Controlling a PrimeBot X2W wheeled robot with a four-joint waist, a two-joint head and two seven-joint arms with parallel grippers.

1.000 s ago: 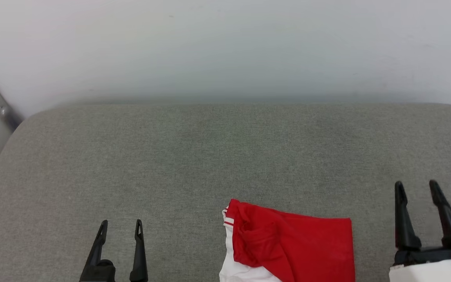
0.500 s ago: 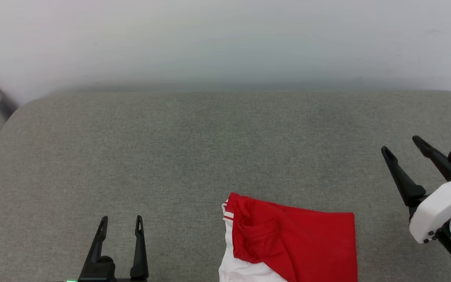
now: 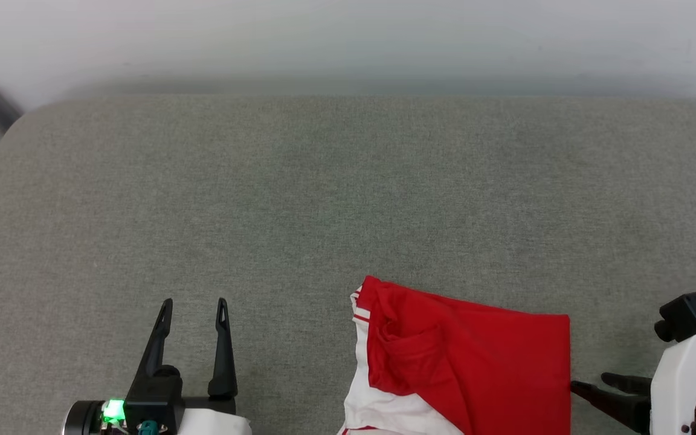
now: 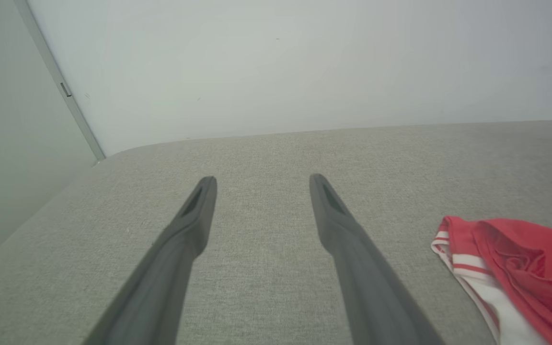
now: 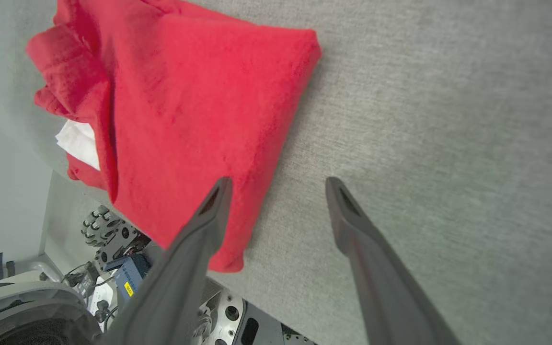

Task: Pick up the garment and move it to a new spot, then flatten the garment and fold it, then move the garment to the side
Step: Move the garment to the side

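Grey surface (image 3: 324, 181), red garment (image 3: 475, 362) bunched at near edge; left claw (image 3: 195, 302) and right claw (image 5: 278, 182) held spread; only one layer may be pinched, the rest dragged off.

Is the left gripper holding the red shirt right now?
No, the left gripper hangs with jaws open over the grey cushion, apart from the garment.

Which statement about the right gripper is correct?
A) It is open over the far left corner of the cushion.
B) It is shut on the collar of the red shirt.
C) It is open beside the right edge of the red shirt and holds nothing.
C: the right gripper has its fingers apart, pointing at the right edge of the shirt, which lies on the grey cushion.
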